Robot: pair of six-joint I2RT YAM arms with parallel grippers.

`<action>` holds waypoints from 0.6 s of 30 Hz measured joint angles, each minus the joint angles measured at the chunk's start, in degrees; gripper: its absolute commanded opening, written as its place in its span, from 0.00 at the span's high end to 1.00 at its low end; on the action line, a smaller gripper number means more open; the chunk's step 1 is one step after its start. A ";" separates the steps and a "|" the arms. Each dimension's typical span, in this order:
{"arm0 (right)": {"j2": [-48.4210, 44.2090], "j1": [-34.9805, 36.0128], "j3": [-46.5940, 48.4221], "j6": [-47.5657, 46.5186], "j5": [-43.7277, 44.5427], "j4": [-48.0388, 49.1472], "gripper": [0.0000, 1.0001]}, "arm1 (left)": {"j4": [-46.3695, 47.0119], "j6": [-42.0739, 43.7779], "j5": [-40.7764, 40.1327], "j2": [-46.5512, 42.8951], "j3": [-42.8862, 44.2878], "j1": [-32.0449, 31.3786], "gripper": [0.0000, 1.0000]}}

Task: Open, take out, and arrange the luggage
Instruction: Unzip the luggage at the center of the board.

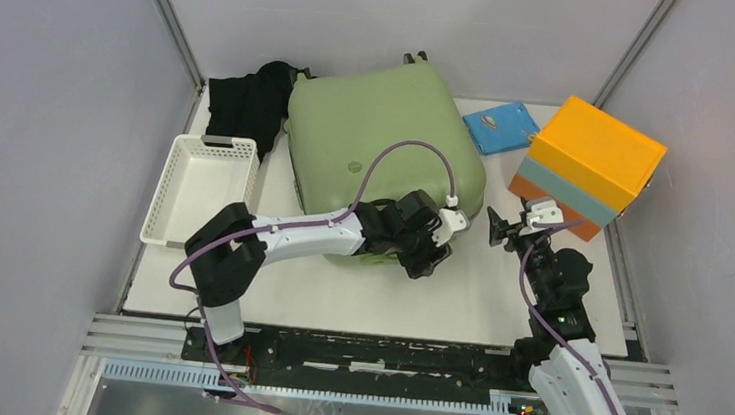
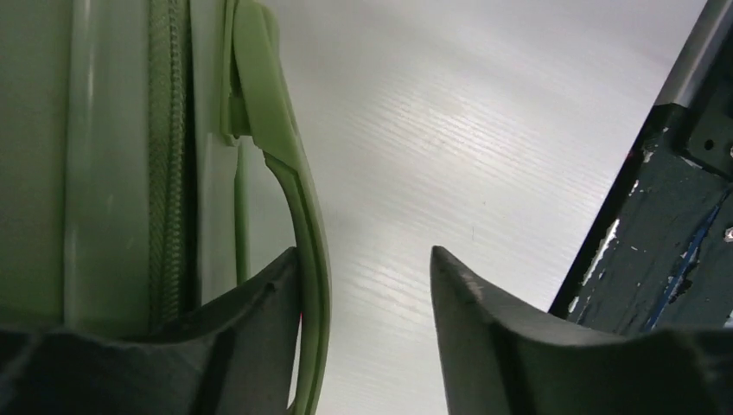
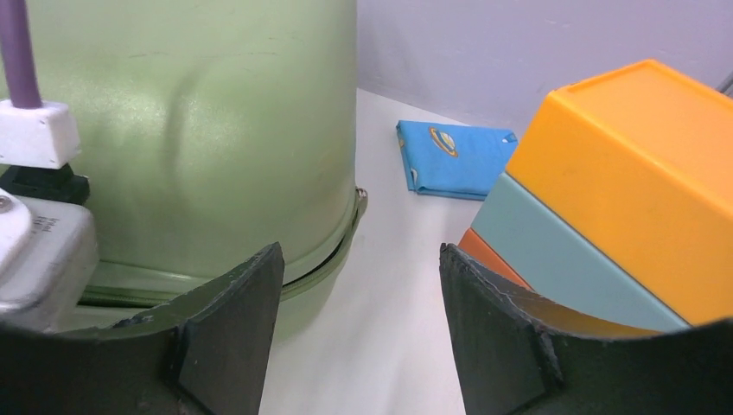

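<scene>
The luggage (image 1: 380, 138) is a big sage-green hard-shell suitcase lying flat and zipped at the back middle of the table. My left gripper (image 1: 426, 258) is at its near right edge. In the left wrist view my left gripper (image 2: 365, 259) is open; the suitcase's green handle (image 2: 298, 190) rests against the inner face of the left finger (image 2: 259, 320), while the other finger stands apart from it. The zip edge (image 2: 164, 173) runs beside the handle. My right gripper (image 1: 498, 229) is open and holds nothing, well above the table between the suitcase (image 3: 216, 130) and the orange and light-blue box (image 3: 622, 173).
A white perforated basket (image 1: 200, 188) stands left of the suitcase, and black cloth (image 1: 248, 97) lies behind it. A folded blue cloth (image 1: 500, 127) lies at the back, left of the orange and light-blue box (image 1: 588, 162). The table's dark front rail (image 2: 674, 233) is close to my left gripper.
</scene>
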 measured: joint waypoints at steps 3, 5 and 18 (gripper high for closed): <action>-1.25 0.00 -0.09 0.68 0.00 -1.92 0.28 | 1.90 -1.79 3.34 -1.95 -1.75 -0.72 0.00; -1.70 0.00 -0.48 0.96 -0.04 -2.93 0.28 | 3.21 -2.95 3.89 -4.70 -4.00 -1.25 0.00; -5.20 0.00 -2.49 1.20 -3.45 -7.56 0.27 | 12.37 -5.14 16.28 -30.18 -10.71 0.50 0.00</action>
